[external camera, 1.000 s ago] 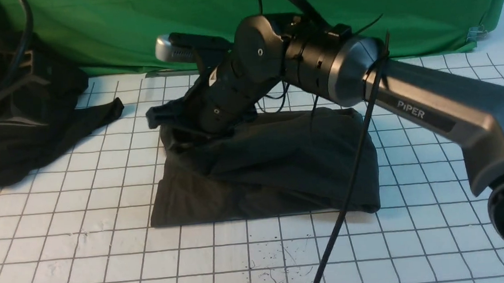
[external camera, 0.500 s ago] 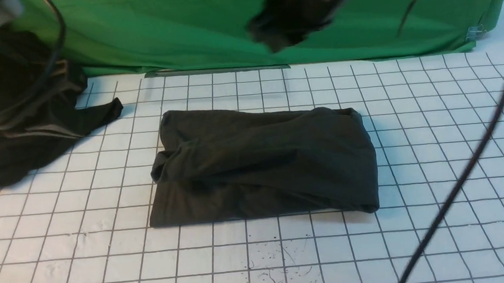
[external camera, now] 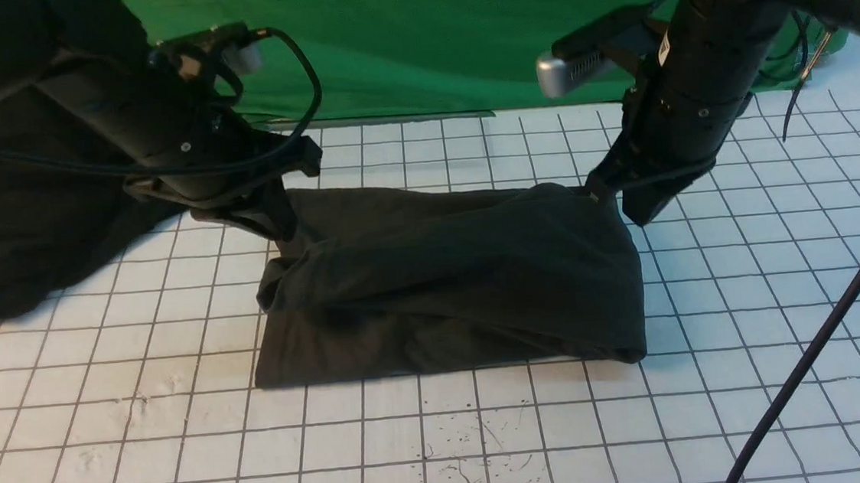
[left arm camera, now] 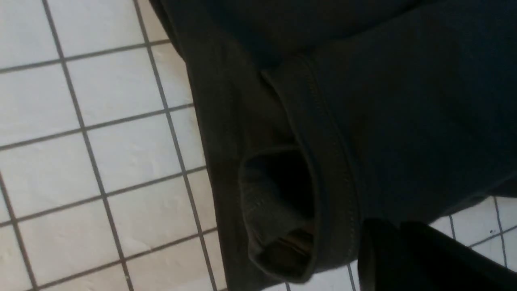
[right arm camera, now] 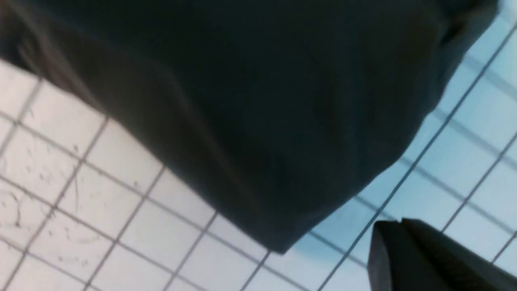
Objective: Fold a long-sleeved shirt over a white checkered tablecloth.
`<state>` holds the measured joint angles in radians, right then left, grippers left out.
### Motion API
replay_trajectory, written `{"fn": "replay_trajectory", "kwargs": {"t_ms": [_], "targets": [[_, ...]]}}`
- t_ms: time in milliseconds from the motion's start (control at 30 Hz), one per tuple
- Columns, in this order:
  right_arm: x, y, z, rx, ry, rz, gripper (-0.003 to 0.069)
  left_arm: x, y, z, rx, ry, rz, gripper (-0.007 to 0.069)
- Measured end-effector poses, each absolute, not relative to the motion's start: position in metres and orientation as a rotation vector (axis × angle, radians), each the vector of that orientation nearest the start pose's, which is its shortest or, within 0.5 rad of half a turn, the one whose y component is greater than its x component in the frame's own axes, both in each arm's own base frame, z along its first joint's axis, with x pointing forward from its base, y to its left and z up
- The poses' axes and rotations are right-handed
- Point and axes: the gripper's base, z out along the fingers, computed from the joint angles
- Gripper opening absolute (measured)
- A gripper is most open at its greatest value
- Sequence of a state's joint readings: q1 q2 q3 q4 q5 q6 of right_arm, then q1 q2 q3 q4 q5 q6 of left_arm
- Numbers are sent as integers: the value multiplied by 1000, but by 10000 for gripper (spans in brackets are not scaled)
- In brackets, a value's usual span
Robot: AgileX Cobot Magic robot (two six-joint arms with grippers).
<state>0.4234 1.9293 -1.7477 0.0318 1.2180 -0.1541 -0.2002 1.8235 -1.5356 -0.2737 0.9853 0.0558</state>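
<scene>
The long-sleeved shirt [external camera: 448, 278] isn't pinched by the right gripper [external camera: 615, 198]; the left gripper [external camera: 276, 221] cannot be judged; folds could be dragged apart by lopsided lifting.

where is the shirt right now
Front view, centre: the long-sleeved shirt lies folded on the white checkered tablecloth, left gripper at its far-left corner, right gripper at its far-right corner.
</scene>
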Motion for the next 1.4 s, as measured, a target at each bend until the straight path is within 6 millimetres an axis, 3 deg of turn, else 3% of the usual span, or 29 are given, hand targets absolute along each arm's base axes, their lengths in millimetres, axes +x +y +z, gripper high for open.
{"fn": "replay_trajectory", "kwargs": {"t_ms": [33, 100, 167, 233, 333, 467, 533, 600, 733, 867, 1167, 1400], "targets": [[372, 171, 281, -816, 2786, 94, 6, 390, -99, 265, 200, 2777, -381, 166], [371, 170, 280, -818, 2787, 93, 6, 393, -100, 260, 199, 2791, -378, 199], [372, 171, 280, -817, 2780, 94, 6, 398, -101, 245, 195, 2832, -375, 314], [372, 171, 281, -813, 2768, 96, 6, 400, -102, 239, 192, 2848, -382, 380], [373, 171, 284, -806, 2745, 100, 6, 401, -104, 233, 199, 2864, -405, 413], [374, 171, 284, -802, 2733, 102, 6, 402, -105, 227, 214, 2878, -418, 367], [375, 172, 284, -801, 2728, 103, 6, 403, -107, 221, 214, 2901, -451, 272], [375, 172, 284, -801, 2728, 103, 6, 403, -108, 219, 213, 2908, -462, 236], [375, 172, 284, -800, 2727, 106, 6, 404, -108, 216, 261, 2907, -473, 39], [374, 172, 284, -798, 2728, 112, 6, 408, -105, 226, 264, 2889, -477, 5], [374, 172, 284, -798, 2728, 114, 6, 419, -98, 261, 295, 2840, -448, 4], [374, 172, 284, -797, 2727, 114, 6, 420, -96, 256, 305, 2859, -424, 41]]}}
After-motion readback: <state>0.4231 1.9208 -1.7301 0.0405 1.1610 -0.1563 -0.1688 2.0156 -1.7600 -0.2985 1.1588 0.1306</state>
